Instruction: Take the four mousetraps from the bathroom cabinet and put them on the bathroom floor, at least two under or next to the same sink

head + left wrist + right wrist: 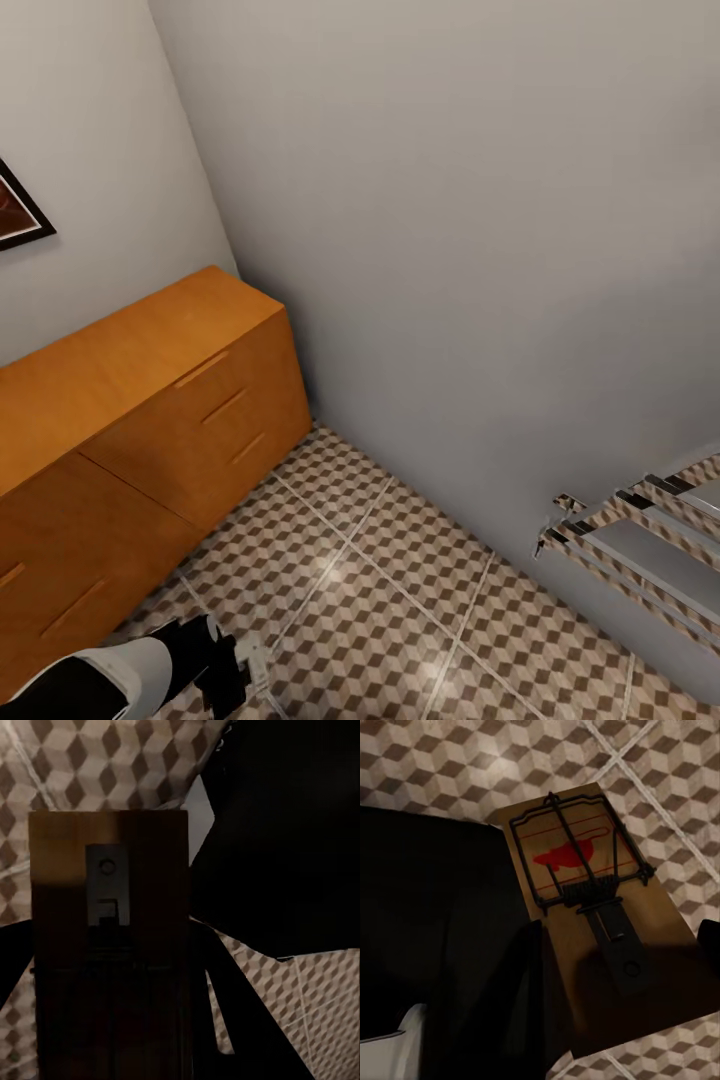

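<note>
brown wood fills the left wrist view, where a flat rectangular wooden mousetrap with a grey metal plate (109,945) is seen close up in shadow, its long axis running along the dark fingers (225,1012) of the left gripper (112,1035). the fingers are seen on both sides of the board, pinching it. in the right wrist view a second wooden mousetrap with black wire frame and a red mark (592,907) is held in the right gripper (622,1020), its wire end pointed away from the camera, its near end lost in shadow between the dark fingers (536,997) closed on it. beneath both lies the cube-patterned tiled bathroom floor (400,590). in the head view a white and black arm (130,675) is cut off at the lower edge. beyond it the low orange-brown wooden cabinet with bar handles (150,400) stands against the grey wall, drawers closed. a chrome towel rail (640,540) is fixed at the right wall, and a dark-framed picture (15,205) is cut off at the left edge.
</note>
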